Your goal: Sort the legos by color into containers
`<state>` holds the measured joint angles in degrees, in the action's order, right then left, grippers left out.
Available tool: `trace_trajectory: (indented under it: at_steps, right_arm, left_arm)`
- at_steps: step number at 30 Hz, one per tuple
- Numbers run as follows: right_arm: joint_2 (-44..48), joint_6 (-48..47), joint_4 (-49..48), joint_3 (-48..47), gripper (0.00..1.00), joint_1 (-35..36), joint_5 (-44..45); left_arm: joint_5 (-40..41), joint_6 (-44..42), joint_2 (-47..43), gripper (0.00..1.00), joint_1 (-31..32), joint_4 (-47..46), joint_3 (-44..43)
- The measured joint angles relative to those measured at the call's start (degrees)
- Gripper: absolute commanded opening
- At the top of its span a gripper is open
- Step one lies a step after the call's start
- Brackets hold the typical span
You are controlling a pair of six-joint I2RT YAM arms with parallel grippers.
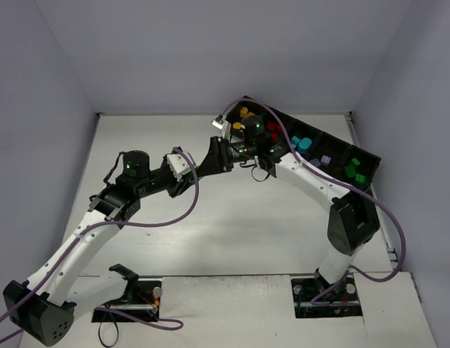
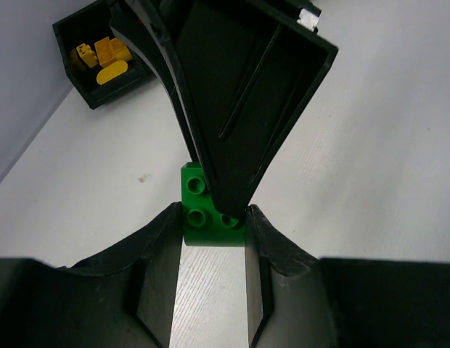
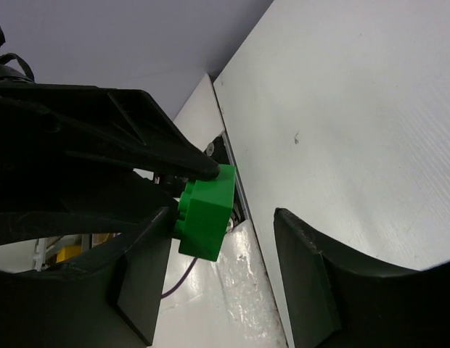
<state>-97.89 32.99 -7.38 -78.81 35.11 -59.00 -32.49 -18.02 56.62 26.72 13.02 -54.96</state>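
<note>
Nearest the lens, the left tool (image 2: 213, 226) sits clenched on a green brick (image 2: 199, 210), with one finger on each side of it. The brick appears to be held clear of the bench (image 2: 370, 181), though the top view hides it behind the two arms. The right tool (image 3: 223, 217) meets it there. It is released, with one finger touching the brick's side and the other well apart across an open gap.

This reads as a hand-over of the brick from left to right, partway through the sorting. The tray (image 1: 321, 129) stands along the far right of the bench. Its end compartment already holds green pieces (image 1: 353, 172), near the right arm's side. Yellow pieces (image 2: 101, 58) lie in the compartment at the opposite end.

Next, the right tool would need to squeeze both fingers squarely onto the brick's free faces. Only then should the left tool let go, so the brick does not drop or twist.
</note>
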Motion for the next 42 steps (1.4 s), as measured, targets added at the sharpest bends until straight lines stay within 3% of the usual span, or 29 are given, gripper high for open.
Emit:
trace_trajectory:
  at_steps: [3, 5, 6, 7, 9, 11, 12, 15, 21, 26, 32, 37, 42]
  right_arm:
    - [-0.4, 0.0, 0.1, 0.0, 0.48, 0.2, 0.0]
    - [-0.4, 0.0, 0.1, -0.1, 0.35, 0.3, 0.0]
    - [-0.4, 0.0, 0.1, -0.3, 0.19, 0.3, 0.0]
    - [-0.4, -0.2, 0.1, -0.4, 0.09, 0.3, -0.3]
    - [-0.4, 0.7, 0.4, -0.7, 0.0, 0.6, 0.5]
    - [-0.4, 0.9, 0.6, -0.7, 0.0, 0.6, 0.8]
    - [-0.4, 0.7, 0.6, -0.7, 0.0, 0.6, 1.0]
    - [-0.3, -1.7, 0.8, -0.3, 0.0, 0.2, 3.2]
    - [1.6, -8.0, 5.0, 3.6, 0.0, -7.8, 14.6]
    - [6.4, -15.2, 11.2, 6.8, 0.0, -22.1, 37.0]
    - [10.3, -19.8, 13.1, 8.7, 0.0, -37.6, 56.8]
    - [9.0, -21.0, 13.5, 8.7, 0.01, -46.2, 63.8]
    - [4.7, -21.1, 13.7, 8.1, 0.05, -49.4, 67.1]
  left_arm:
    - [0.3, 0.0, 0.1, 0.0, 0.5, 0.2, 0.0]
    - [0.8, 0.0, 0.1, 0.0, 0.8, 0.1, 0.0]
    - [1.2, 0.0, 0.1, 0.0, 1.0, 0.1, 0.0]
    - [1.5, 0.0, 0.2, 0.0, 1.0, 0.2, 0.0]
    - [2.4, -0.2, 0.2, 0.17, 1.0, 0.1, 0.0]
    - [2.8, -0.2, 0.2, 0.34, 1.2, 0.1, 0.0]
    - [3.1, 0.0, 0.2, 0.5, 1.3, 0.1, 0.0]
    - [4.2, 1.3, -0.1, 0.71, 1.4, -0.4, 0.0]
    - [10.5, 8.5, -0.9, 0.77, 1.5, -1.4, 0.1]
    - [17.9, 19.8, -0.5, 0.78, 1.5, 0.2, 0.2]
    - [23.7, 31.6, 1.6, 0.78, 1.5, 7.1, 0.0]
    - [26.4, 37.6, 1.7, 0.79, 1.5, 11.5, 0.1]
    - [27.9, 41.4, 1.7, 0.79, 1.3, 14.3, 0.1]
